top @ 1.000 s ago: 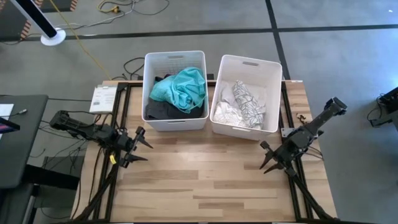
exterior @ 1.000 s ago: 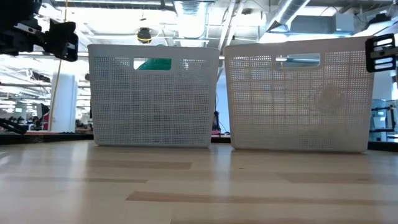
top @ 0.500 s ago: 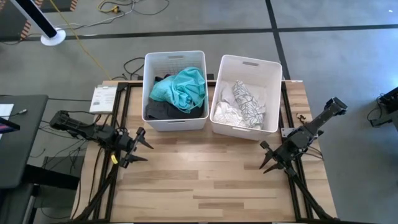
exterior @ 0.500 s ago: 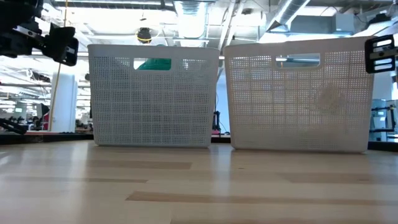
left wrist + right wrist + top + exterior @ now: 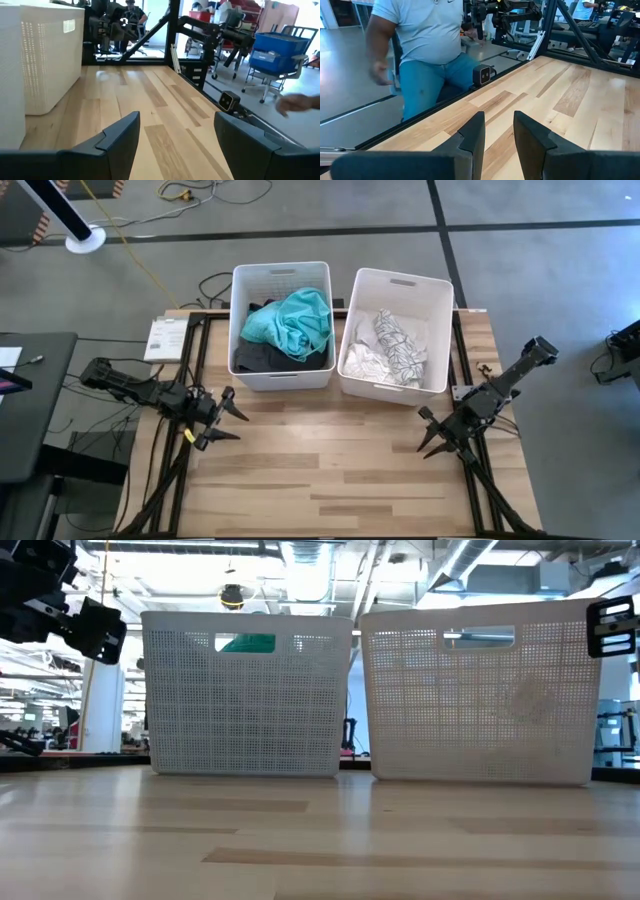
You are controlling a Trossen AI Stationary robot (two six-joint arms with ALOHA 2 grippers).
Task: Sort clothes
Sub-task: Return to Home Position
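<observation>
The pale wooden tabletop (image 5: 330, 470) carries two white perforated plastic bins at its far edge. The left bin (image 5: 240, 310) holds a crumpled teal garment (image 5: 295, 320) over a dark garment (image 5: 262, 358), and the right bin (image 5: 445, 330) holds white and patterned clothes (image 5: 395, 345). I judge this as colours kept from lights. I see the left gripper (image 5: 232, 417) and the right gripper (image 5: 428, 435) parked at opposite table sides, clear of the bins, fingers apart and empty. I can read no writing.
</observation>
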